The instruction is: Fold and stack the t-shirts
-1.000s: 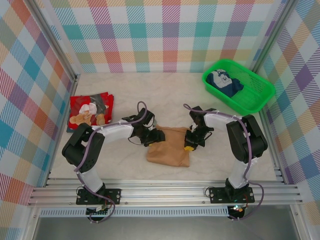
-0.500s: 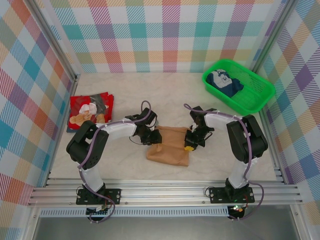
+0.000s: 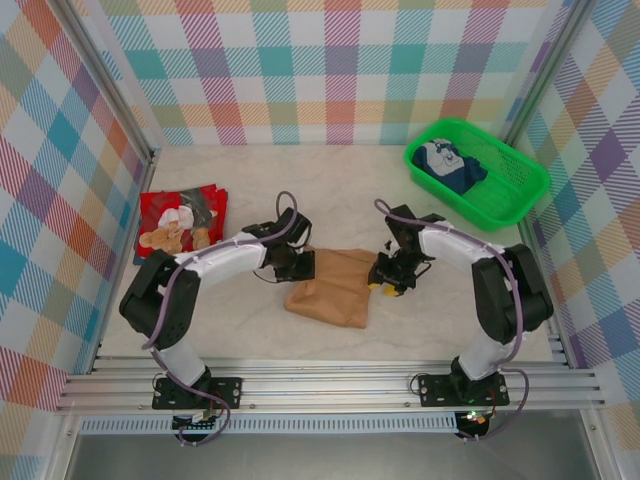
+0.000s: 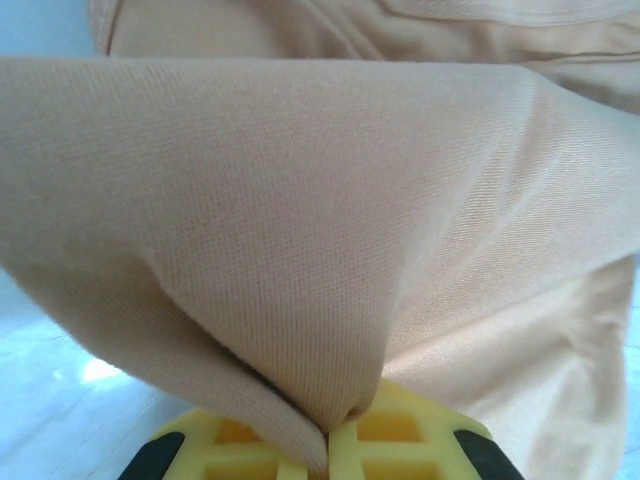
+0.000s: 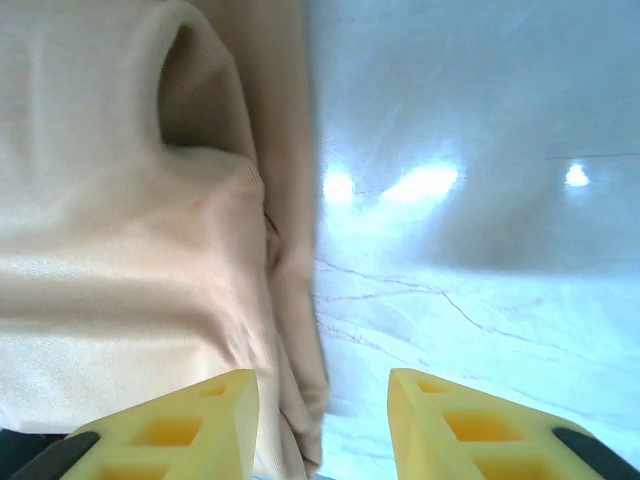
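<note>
Tan-brown cloth at centre: the tan shirt (image 3: 328, 292) lies folded and rumpled on the desk (image 3: 430, 325), between the two arms, plain side up. No print visible on it.

Left jaws at the shirt's far left corner. Closed tight, pinching a fold of the tan cloth between the yellow left fingers (image 4: 410, 438). Cloth rises from the pinch and drapes across the wrist view.

Right jaws at the shirt's right edge, low over the desk. Held apart, gripping nothing. Shirt's edge lies in the gap, close to one of the right fingers (image 5: 190, 420); bare desk on the other side.

Red shirt (image 3: 180, 222) flat at the desk's left side, well apart from the tan one.

Green basket (image 3: 500, 195) in the far right corner, a dark blue and white cloth (image 3: 447, 165) inside.
</note>
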